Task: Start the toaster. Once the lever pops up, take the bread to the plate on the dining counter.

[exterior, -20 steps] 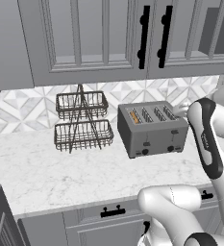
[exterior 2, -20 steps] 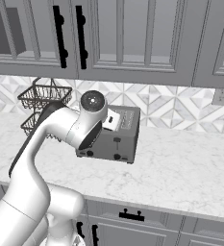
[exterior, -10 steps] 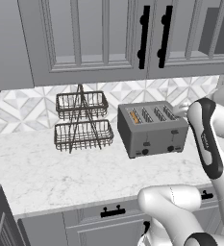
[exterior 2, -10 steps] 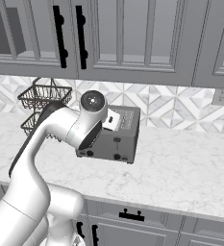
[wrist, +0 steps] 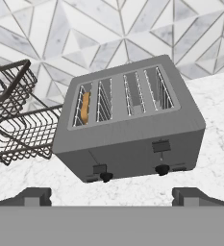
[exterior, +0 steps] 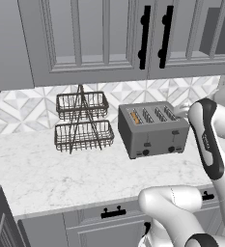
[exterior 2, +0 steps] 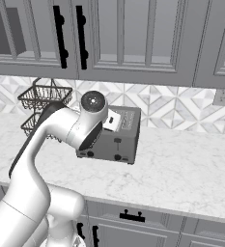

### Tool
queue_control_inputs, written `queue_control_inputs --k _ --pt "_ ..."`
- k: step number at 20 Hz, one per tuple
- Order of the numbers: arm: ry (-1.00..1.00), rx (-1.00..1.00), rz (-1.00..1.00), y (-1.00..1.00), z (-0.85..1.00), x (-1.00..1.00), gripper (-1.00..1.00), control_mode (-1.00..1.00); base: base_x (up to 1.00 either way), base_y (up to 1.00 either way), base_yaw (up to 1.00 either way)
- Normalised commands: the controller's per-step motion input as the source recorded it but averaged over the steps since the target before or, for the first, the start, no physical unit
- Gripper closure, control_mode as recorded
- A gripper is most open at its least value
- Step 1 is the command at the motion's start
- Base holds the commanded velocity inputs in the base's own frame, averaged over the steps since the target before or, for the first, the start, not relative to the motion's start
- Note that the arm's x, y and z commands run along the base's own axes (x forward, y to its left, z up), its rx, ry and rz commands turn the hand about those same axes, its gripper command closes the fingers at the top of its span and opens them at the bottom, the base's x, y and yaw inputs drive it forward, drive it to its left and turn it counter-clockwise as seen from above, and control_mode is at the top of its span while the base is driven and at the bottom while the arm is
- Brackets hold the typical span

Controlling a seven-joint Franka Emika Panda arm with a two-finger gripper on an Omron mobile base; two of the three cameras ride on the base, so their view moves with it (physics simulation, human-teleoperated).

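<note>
Toaster (exterior: pixel 152 129): left base view, a grey four-slot box on the white marble counter (exterior: pixel 46 173), its front with knobs and levers facing the base.
Bread (exterior: pixel 134 117): left base view, a golden-tan slice sunk in the leftmost slot of the toaster.
Wire rack (exterior: pixel 82 122): left base view, a two-tier dark basket rack just left of the toaster, apart from it; both tiers look bare.
Arm: left base view, its white and dark forearm rises at the right edge, beside the toaster's right end.

Toaster (exterior 2: pixel 119 137): right base view, partly hidden behind the arm's wrist, standing on the counter (exterior 2: pixel 181 169) before the patterned tile wall.
Wire rack (exterior 2: pixel 44 99): right base view, behind the arm at the left.

Claw (wrist: pixel 111 196): hand view, the two dark finger tips stand far apart at the bottom corners, spread wide, holding nothing and touching nothing.
Toaster (wrist: pixel 132 139): hand view, ahead of the claw and well apart from it, both levers and knobs low on its front.
Bread (wrist: pixel 85 108): hand view, upright in the slot nearest the wire rack (wrist: pixel 17 129); the other three slots show only wire guides.
</note>
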Motion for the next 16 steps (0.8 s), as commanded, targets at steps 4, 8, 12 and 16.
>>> queue_control_inputs --k 4,8,12,16 --pt "0.00 0.00 0.00 0.00 0.00 0.00 -1.00 -1.00 0.00 0.00 0.00" --pt "0.00 0.00 0.00 0.00 0.00 0.00 -1.00 -1.00 0.00 0.00 0.00" --pt "0.00 0.00 0.00 0.00 0.00 0.00 -1.00 -1.00 0.00 0.00 0.00" --pt "0.00 0.00 0.00 0.00 0.00 0.00 -1.00 -1.00 0.00 0.00 0.00"
